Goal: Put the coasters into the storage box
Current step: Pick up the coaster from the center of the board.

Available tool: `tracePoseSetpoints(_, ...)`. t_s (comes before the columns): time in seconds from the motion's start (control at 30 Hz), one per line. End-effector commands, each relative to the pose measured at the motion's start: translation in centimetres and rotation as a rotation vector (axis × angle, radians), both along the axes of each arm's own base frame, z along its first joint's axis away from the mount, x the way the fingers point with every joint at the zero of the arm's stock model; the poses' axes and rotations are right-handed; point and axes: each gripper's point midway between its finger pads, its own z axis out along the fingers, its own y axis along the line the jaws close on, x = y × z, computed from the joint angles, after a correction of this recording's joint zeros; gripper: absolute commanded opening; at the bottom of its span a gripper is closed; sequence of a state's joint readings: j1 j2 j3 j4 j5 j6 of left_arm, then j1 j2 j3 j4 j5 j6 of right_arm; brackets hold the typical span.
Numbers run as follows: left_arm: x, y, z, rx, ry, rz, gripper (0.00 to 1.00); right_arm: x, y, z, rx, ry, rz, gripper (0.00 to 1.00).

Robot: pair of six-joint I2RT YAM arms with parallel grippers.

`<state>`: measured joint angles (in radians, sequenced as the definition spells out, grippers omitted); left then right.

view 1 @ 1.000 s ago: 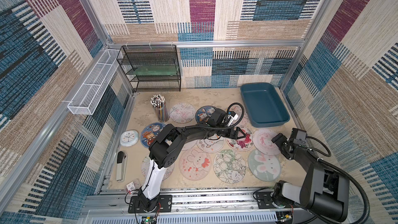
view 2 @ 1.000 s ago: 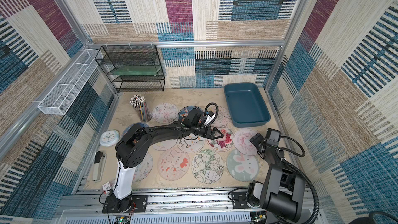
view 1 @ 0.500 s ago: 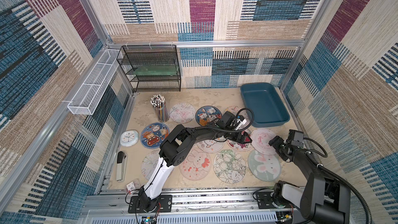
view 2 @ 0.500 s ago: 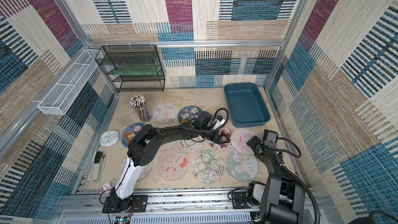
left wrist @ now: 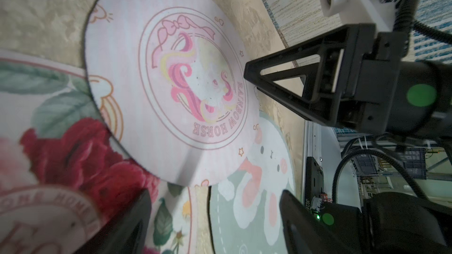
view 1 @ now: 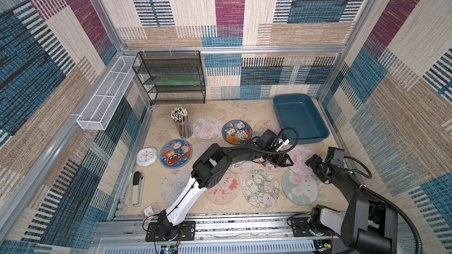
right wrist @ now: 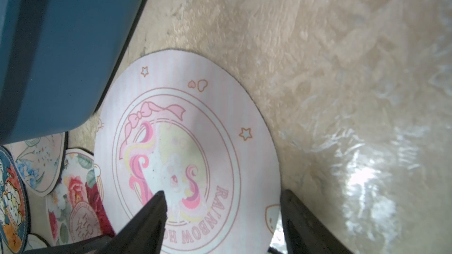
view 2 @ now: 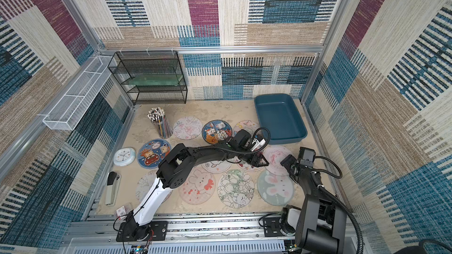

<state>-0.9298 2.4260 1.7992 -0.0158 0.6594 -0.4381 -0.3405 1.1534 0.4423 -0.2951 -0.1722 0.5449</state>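
Several round printed coasters lie on the beige table, among them a dark blue one [view 1: 236,131] and a green bunny one [view 1: 299,188]. The teal storage box [view 1: 299,118] stands at the back right with nothing in it. Both grippers sit at the pink "Rainbow Horse" coaster [view 1: 299,157], which overlaps the rose coaster [left wrist: 80,152] and the bunny coaster. My left gripper [view 1: 285,162] is open at the pink coaster's left edge, its fingers [left wrist: 127,223] spread over the rose and bunny coasters. My right gripper [view 1: 311,162] is open and straddles the pink coaster's [right wrist: 186,155] right rim.
A black mesh rack [view 1: 171,76] stands at the back left, with a white wire basket [view 1: 105,101] on the left wall. A pencil cup [view 1: 182,123], a round clock [view 1: 146,156] and a stapler [view 1: 137,188] sit along the left side. The box's front wall [right wrist: 61,45] is close to the pink coaster.
My left arm has swung right from the middle coasters to the pink coaster. The right gripper has edged in onto the same coaster. Both pairs of jaws have narrowed slightly.
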Motion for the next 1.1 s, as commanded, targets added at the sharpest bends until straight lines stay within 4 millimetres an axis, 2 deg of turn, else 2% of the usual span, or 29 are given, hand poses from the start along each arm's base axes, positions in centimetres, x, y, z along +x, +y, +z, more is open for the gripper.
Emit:
tracePoseSetpoints(0.0,-0.4,0.7,-3.0,0.098,0.05,0.017,0.82,0.9,0.7,0.7,0.008,-0.057,0.05,0.75)
tracePoseSetpoints(0.2,-0.9,0.6,-4.4,0.113,0.094,0.006,0.81,2.0,1.3,1.9,0.016,-0.148,0.091,0.75)
tracePoseSetpoints(0.43,-0.9,0.8,-4.5,0.116,0.094,0.0,0.81,2.5,0.8,3.0,-0.001,-0.19,0.073,0.74)
tracePoseSetpoints(0.53,-1.0,0.8,-4.6,0.115,0.096,-0.002,0.81,2.4,0.3,3.1,-0.01,-0.183,0.042,0.68)
tracePoseSetpoints(0.73,-1.1,0.8,-4.5,0.113,0.098,-0.007,0.81,2.6,-0.2,3.6,0.001,-0.187,-0.012,0.62)
tracePoseSetpoints(0.87,-1.1,0.8,-4.5,0.112,0.101,-0.008,0.81,3.0,-0.2,3.4,0.007,-0.171,-0.005,0.62)
tracePoseSetpoints(1.07,-1.2,0.9,-4.4,0.113,0.099,-0.012,0.81,3.3,0.6,1.8,0.033,-0.131,0.029,0.57)
